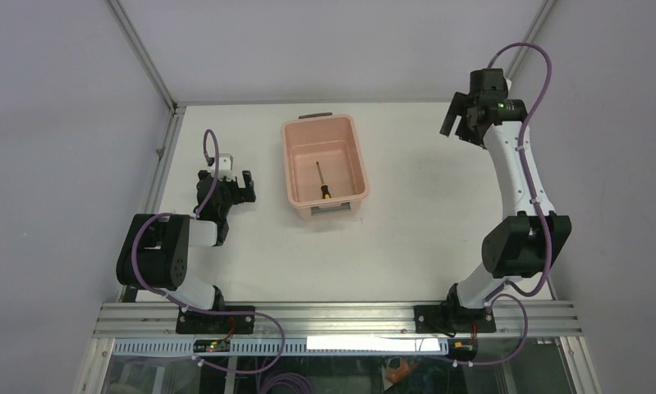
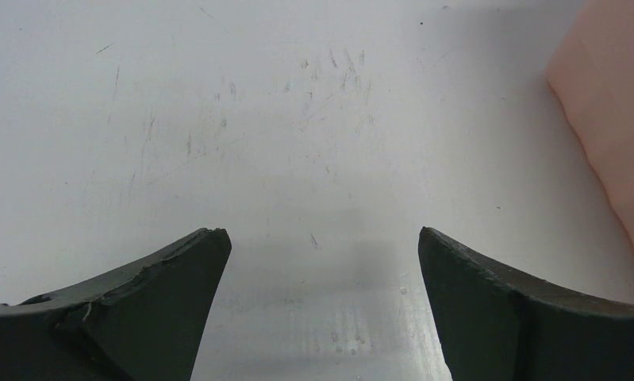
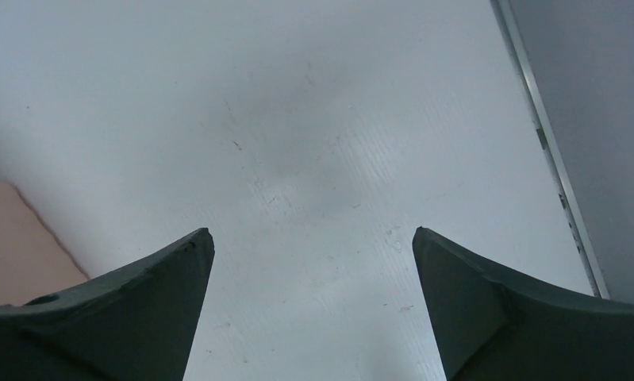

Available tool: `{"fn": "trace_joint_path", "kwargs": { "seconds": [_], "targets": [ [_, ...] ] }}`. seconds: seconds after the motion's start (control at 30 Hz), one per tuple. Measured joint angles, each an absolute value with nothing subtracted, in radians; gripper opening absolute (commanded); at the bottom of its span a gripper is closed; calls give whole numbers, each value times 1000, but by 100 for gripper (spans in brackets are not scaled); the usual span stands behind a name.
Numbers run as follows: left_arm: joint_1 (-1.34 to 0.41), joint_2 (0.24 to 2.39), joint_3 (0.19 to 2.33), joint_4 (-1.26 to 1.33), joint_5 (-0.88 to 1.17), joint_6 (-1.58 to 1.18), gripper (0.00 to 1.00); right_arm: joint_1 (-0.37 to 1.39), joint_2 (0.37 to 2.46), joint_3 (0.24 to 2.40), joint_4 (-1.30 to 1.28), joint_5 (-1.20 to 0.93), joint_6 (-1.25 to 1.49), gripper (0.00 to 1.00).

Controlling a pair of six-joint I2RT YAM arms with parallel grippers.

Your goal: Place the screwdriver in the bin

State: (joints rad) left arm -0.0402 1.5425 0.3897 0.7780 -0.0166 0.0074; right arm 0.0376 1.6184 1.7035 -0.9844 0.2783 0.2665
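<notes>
We find the screwdriver [image 1: 322, 182] lying flat on the floor of the bin [image 1: 341, 120] — placement appears done. Left gripper [image 2: 321, 238] and right gripper [image 3: 312, 236] gape wide, holding nothing — both apart from the bin.

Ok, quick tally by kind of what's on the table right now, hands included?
screwdriver: 1, lying inside the bin
bin: 1
hands: 2, left hand and right hand, both open and empty
Total: 4
</notes>
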Motion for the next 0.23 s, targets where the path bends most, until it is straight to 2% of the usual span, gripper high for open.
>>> {"fn": "trace_joint_path", "kwargs": {
  "seconds": [0.23],
  "targets": [
    [-40, 1542, 390, 778, -17, 7, 99, 29, 1562, 1645, -970, 299, 268, 99]
  ]
}}
